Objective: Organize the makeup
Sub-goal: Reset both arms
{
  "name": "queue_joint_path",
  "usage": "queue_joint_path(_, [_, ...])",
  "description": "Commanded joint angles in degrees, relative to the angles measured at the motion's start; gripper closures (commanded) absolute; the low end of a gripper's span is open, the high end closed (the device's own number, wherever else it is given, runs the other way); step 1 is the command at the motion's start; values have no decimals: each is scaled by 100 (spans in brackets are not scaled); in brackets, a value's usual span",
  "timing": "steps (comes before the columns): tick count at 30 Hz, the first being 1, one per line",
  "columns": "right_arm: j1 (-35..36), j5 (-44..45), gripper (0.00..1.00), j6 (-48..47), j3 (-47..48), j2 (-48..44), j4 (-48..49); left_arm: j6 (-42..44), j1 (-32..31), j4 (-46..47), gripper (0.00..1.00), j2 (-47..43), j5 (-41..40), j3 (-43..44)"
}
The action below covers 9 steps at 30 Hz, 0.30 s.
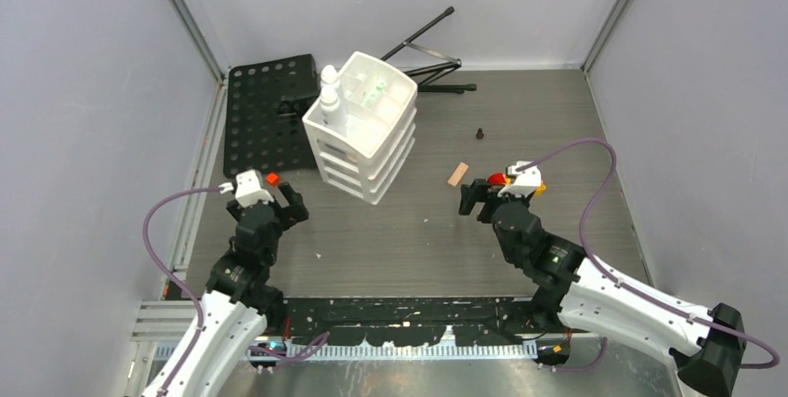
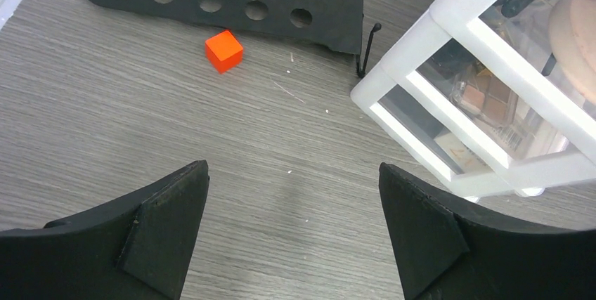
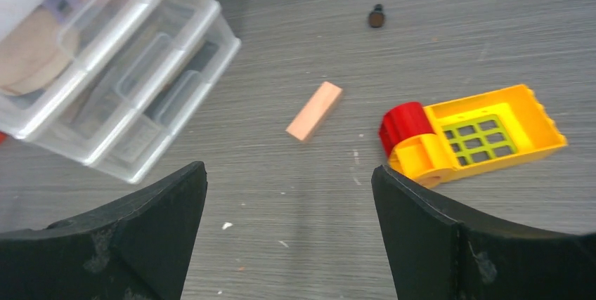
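Left gripper [image 2: 294, 173] and right gripper [image 3: 288, 168] are spread wide and empty. The makeup [image 2: 485, 100] sits in the drawer unit [image 1: 364, 157] at 12 o'clock from the arms, with a bottle [image 1: 329, 92] on top. The task appears nearly complete. One dark item [image 3: 377, 16] lies loose at the unit's 3 o'clock; what it is cannot be told.

Glossy clear-plastic drawers [image 2: 422, 40], matt grey woodgrain table [image 2: 140, 117]

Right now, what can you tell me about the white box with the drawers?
The drawer box is white plastic with three clear drawers stacked, which look pushed in. It stands upright on the grey table, turned cornerwise, beside a black holed plate. A white bottle stands in its divided top tray. Through the drawers show a peach compact and an eyeshadow palette.
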Motion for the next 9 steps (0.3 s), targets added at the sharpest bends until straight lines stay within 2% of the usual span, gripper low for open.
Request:
queue_joint_path(1, [-9,804,8,-136,286,-175,-338,127,19,260,7,-19,144,-49])
queue_joint_path(9, [-11,955,8,-179,455,27,-722,141,19,333,6,50,151,-76])
